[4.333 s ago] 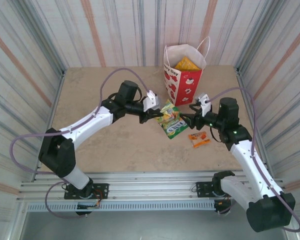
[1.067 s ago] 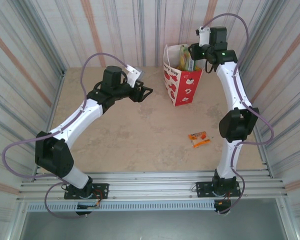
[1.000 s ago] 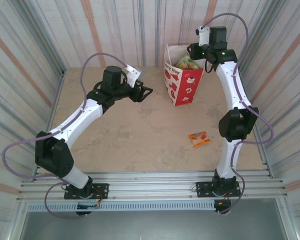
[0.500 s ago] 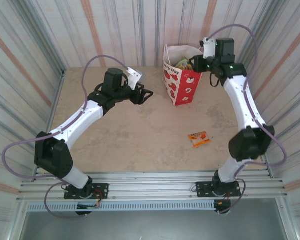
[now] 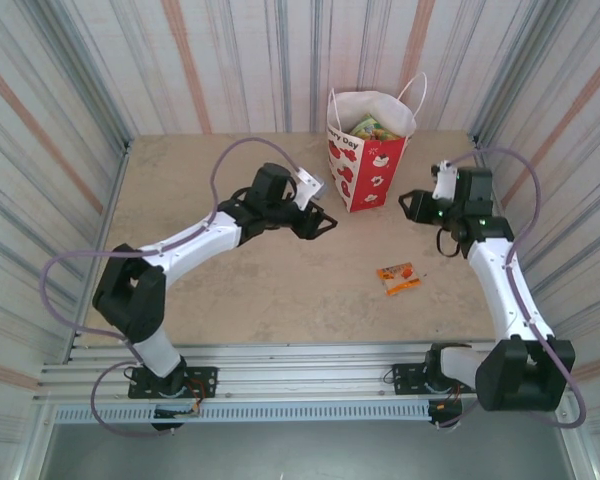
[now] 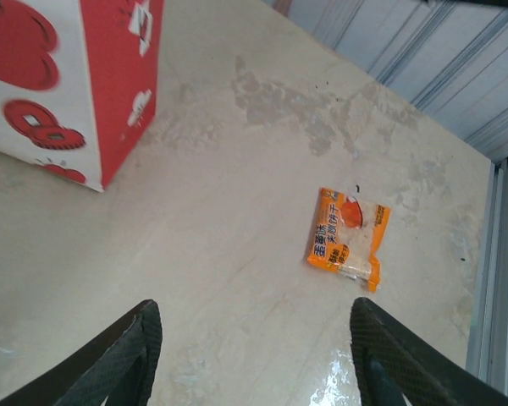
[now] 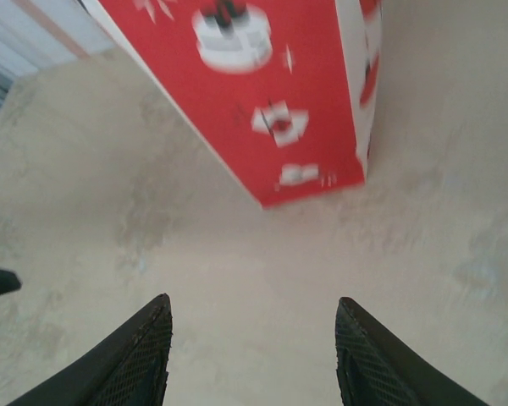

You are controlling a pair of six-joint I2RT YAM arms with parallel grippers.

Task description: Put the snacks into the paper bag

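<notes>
From above, the paper bag (image 5: 368, 165) stands upright at the far side of the bench (image 5: 240, 290), with snacks (image 5: 366, 127) showing in its mouth. One orange packet (image 5: 398, 277) lies flat, well apart from the bag.

The left wrist view shows the left hand (image 6: 256, 306) spread wide and empty, with that packet ahead of it.

The right wrist view shows the right hand (image 7: 254, 302) wide and empty, facing the bag's red wall.

Fetching the last packet seems to be the step in hand. Next, a hand must lower over it and pinch it.

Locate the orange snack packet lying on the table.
In the top view the orange packet lies flat on the right half of the table, nearer than the paper bag and just left of the right arm.
</notes>
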